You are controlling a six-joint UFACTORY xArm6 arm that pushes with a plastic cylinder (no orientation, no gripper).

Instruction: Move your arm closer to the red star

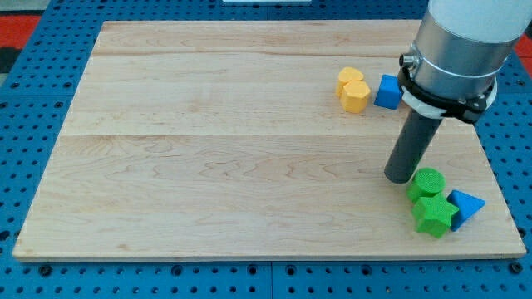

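**Red star not visible on the surface**

Nearest, at the view's bottom right, sit a green star [434, 215], blue triangle [465, 206] and green cylinder [429, 182]; my tip [400, 177] is just beside the cylinder. Farther: yellow blocks [353, 90], blue cube [387, 91]. There is no pincer. The red star is perhaps hidden behind the arm; probably light, stiff, pushed sideways.

The one camera is looking down at a slant from beyond the board's [249, 149] near edge, facing its far edge. It is sitting close enough that the board is filling nearly the whole view, all corners but the far right one showing, with blue pegboard [33, 83] framing it and the arm's body [457, 50] cropped at the top right.
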